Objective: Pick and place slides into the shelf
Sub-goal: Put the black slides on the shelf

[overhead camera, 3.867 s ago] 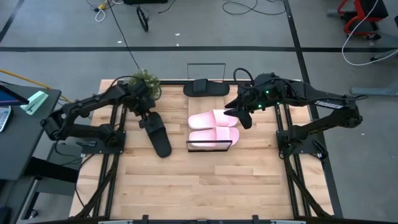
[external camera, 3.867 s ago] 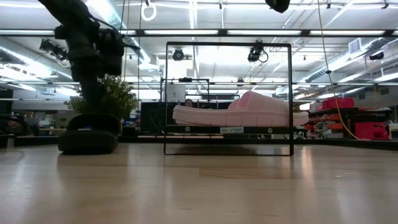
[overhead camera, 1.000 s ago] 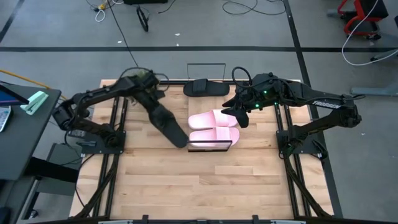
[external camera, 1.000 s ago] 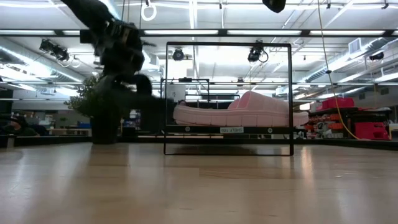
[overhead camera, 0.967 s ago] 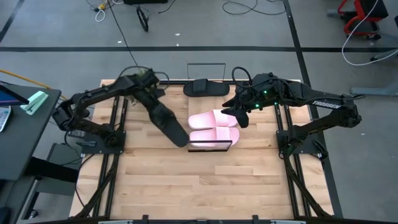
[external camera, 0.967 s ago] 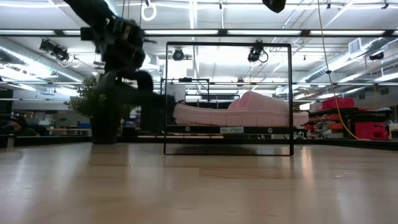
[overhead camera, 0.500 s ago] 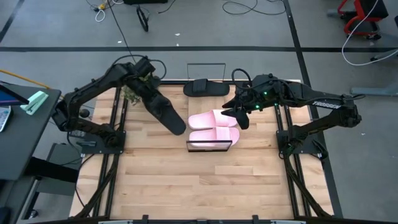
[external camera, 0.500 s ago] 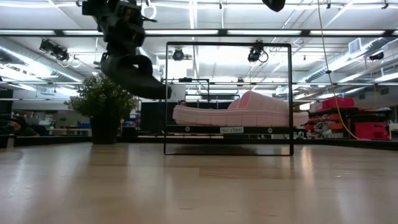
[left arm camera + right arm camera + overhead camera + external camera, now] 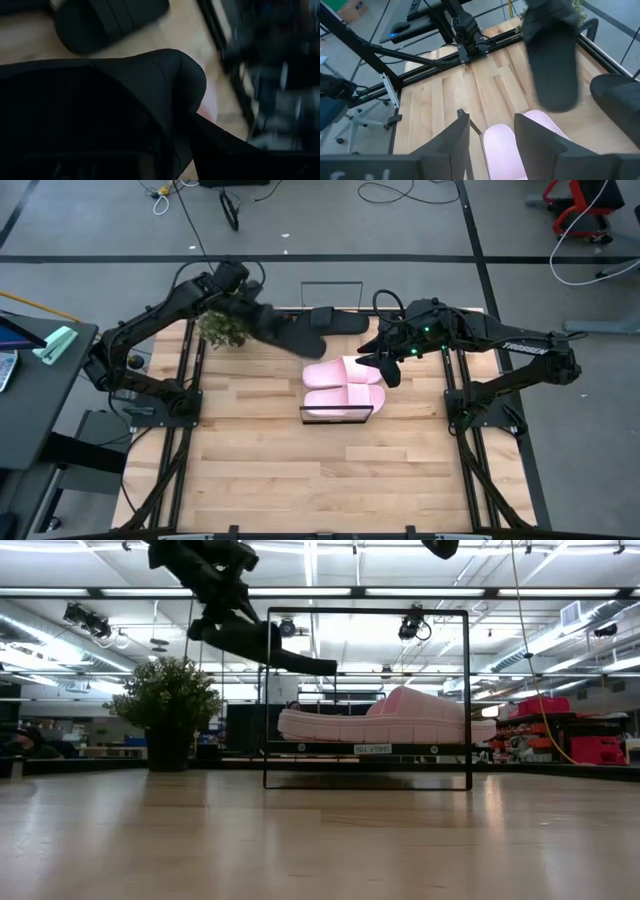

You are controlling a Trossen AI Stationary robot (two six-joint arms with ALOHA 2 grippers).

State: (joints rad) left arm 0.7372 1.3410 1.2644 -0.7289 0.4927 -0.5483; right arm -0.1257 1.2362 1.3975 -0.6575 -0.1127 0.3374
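My left gripper (image 9: pixel 247 313) is shut on a black slide (image 9: pixel 290 332), held high above the table just left of the shelf; it also shows in the low view (image 9: pixel 270 648). A second black slide (image 9: pixel 331 321) lies flat in the shelf at its far end. Two pale pink slides (image 9: pixel 343 370) (image 9: pixel 343 396) lie side by side in the shelf, between its black wire end frames (image 9: pixel 337 416). My right gripper (image 9: pixel 386 366) is open and empty, above the right ends of the pink slides (image 9: pixel 502 147). My left gripper holds the black slide by its end toward the table's left (image 9: pixel 222 632), coming at it from above. The slide itself hides the fingers in the wrist view. The slide is lifted clear, and its free end (image 9: pixel 325 666) slants down toward the table's right.
A small potted plant (image 9: pixel 224 326) stands at the far left of the table, just beside my left gripper. The shelf's wire frame (image 9: pixel 367 612) stands upright around the pink slides. Bare wooden tabletop (image 9: pixel 320 470) fills the near half.
My left gripper has gone up and toward the table's far edge with the black slide. The slide was low, slanting toward the shelf's near left corner; now it is lifted high and turned about, its free end pointing toward the table's right.
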